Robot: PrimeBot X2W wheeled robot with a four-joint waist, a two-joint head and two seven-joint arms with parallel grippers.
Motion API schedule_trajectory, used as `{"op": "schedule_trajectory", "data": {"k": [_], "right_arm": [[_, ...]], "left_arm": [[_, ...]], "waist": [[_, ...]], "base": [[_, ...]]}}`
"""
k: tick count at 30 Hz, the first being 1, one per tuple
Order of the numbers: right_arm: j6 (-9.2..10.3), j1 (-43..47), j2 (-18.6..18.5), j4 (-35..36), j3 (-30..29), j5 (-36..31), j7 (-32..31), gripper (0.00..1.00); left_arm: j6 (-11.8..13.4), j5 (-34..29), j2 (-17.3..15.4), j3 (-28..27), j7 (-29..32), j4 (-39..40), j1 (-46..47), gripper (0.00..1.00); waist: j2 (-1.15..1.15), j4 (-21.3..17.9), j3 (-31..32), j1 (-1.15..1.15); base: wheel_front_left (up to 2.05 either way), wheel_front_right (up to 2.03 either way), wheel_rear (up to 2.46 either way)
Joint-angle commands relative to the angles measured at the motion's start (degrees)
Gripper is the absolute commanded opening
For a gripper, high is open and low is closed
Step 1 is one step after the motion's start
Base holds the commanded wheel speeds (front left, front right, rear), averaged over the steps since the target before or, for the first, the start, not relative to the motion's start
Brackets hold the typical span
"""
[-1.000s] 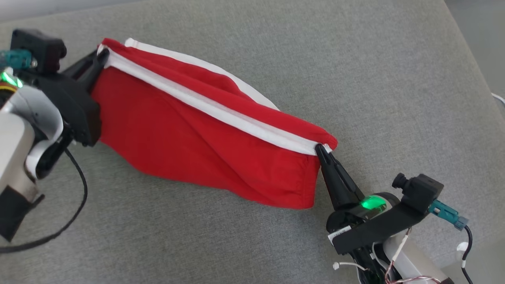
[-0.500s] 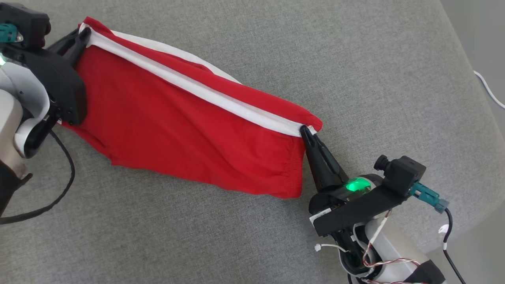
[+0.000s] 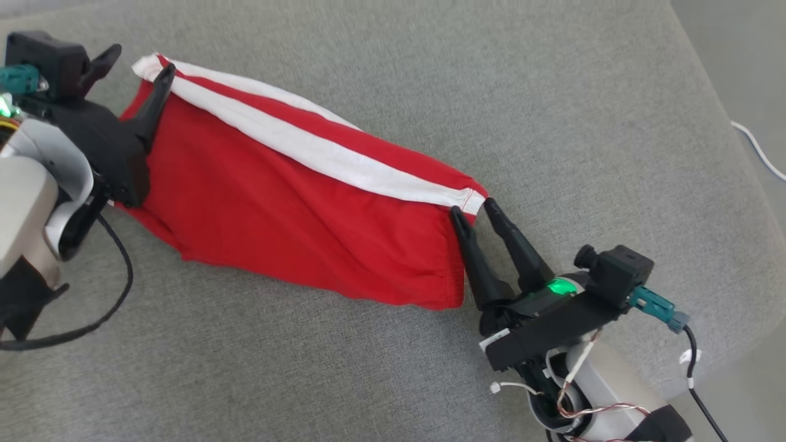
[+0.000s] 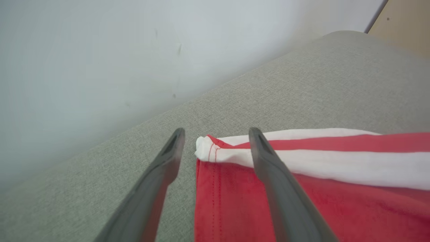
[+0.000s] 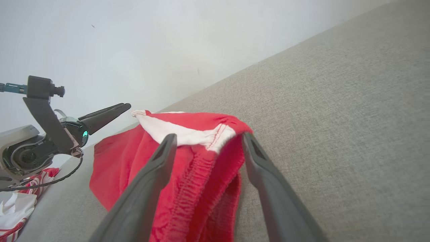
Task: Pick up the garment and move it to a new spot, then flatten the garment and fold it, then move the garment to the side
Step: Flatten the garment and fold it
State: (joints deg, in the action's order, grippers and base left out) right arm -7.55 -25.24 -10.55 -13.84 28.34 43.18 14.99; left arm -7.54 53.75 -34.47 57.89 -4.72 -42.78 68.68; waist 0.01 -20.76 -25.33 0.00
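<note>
garment (image 3: 295, 202) | stretched from upper left to centre right on grey cushion (image 3: 552, 92); left gripper (image 3: 136, 69), right gripper (image 3: 474, 207) | both agape at opposite corners, holding nothing; why | likely laid taut for flattening

Illumination bright, even and diffuse, with no glare. Shadows are soft and faint along the lower edge of the garment (image 3: 295, 209) in the head view, which is sharp throughout. In both wrist views the fingers (image 4: 285, 201) at bottom centre are blurred. The wall (image 4: 84, 67) at upper left is washed out, and lines bend toward the frame edges.
</note>
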Motion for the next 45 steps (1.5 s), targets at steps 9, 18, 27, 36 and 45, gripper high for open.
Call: {"op": "schedule_trajectory", "data": {"k": [9,18,27,36,45], "right_arm": [[0.13,4.42,-1.37,3.14,-5.79,-3.71,0.3,1.0],[0.13,9.05,1.74,7.63,-12.89,-13.25,0.28,1.0],[0.13,13.66,5.7,12.22,-18.45,-22.17,0.18,1.0],[0.13,15.33,7.45,11.42,-17.88,-23.66,0.18,1.0],[0.13,15.46,7.73,11.04,-17.2,-23.12,0.18,1.0]], "left_arm": [[0.28,1.97,0.2,-0.53,-8.26,-2.58,-4.45,1.0],[4.86,-0.3,-0.37,-7.11,-10.52,-0.35,-9.91,1.0],[8.54,-4.23,0.9,-14.98,-10.47,4.9,-20.13,1.0],[6.56,-5.54,4.16,-11.58,-7.55,-0.73,-21.1,1.0],[4.99,-5.1,5.08,-10.18,-3.09,-9.54,-18.84,1.0]], "waist": [[-0.01,1.54,6.95,0.0],[-0.01,1.82,9.64,0.0],[-0.01,2.13,9.66,0.0],[-0.01,1.54,9.34,0.0],[-0.01,-0.83,8.78,0.0]], "base": [[0.0,0.0,0.0],[0.0,0.0,0.0],[0.0,0.0,0.0],[0.0,0.0,0.0],[0.0,0.0,0.0]]}}
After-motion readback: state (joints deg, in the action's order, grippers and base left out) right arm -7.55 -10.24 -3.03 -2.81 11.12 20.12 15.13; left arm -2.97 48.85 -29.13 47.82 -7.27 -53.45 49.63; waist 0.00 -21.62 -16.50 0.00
